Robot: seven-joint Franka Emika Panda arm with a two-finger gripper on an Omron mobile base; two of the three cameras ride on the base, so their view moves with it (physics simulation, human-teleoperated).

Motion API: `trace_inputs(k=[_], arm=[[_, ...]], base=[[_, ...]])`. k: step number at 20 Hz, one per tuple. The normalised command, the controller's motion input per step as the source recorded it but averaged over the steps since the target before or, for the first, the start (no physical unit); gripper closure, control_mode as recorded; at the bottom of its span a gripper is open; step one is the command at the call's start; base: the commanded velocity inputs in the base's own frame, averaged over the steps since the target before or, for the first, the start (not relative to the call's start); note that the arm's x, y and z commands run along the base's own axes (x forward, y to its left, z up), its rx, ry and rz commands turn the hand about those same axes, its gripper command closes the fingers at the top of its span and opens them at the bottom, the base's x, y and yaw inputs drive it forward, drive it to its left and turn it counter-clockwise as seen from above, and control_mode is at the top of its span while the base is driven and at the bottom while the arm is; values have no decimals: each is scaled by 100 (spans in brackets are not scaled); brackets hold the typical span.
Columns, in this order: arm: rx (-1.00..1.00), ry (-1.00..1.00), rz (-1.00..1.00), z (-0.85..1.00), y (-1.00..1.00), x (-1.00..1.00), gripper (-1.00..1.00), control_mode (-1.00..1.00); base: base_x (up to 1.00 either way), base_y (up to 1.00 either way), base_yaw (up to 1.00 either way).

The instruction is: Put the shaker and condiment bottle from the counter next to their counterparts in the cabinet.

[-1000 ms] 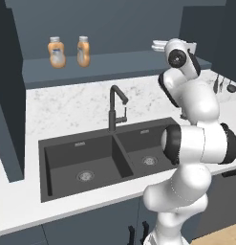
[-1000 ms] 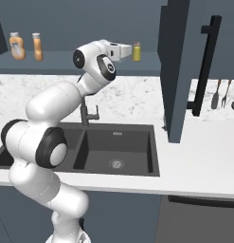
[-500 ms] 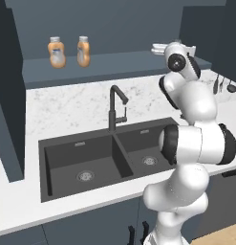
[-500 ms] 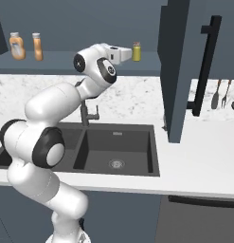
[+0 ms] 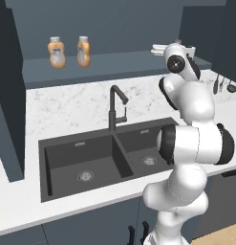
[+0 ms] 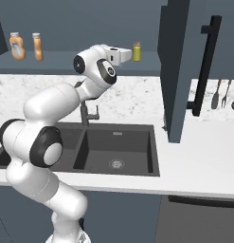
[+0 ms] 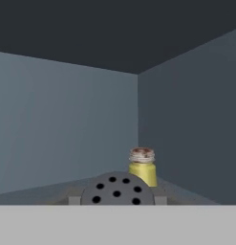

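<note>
In the hand view the shaker's dark round cap [image 7: 117, 189] with its holes sits between the tips of my gripper [image 7: 117, 201], which is shut on it. The gripper [image 6: 125, 54] is inside the cabinet, just above the shelf [image 6: 57, 59]. The yellow-green counterpart shaker [image 7: 142, 168] [image 6: 136, 51] stands a little beyond it, near the back right corner. Two orange bottles with pale caps [image 5: 56, 51] [image 5: 83, 50] stand side by side at the shelf's left end. They are the condiment bottle and its counterpart, and I cannot tell which is which.
The cabinet door [image 6: 177, 71] with its long black handle [image 6: 206, 66] hangs open to the right of the arm. Below lie the marble counter [image 5: 67, 105], a black double sink [image 5: 91, 158] and a black faucet [image 5: 114, 107]. Utensils [image 6: 218, 95] hang at the far right.
The hand has sunk slightly toward the shelf, still shut on the shaker. Nothing else has moved.
</note>
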Motion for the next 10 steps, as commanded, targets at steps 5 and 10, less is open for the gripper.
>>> trace_inputs(k=[5, 10], arm=[[0, 0, 0, -2, 0, 0, 100, -100], [0, 0, 0, 0, 0, -2, -100, -100]], base=[[0, 0, 0], [0, 0, 0]])
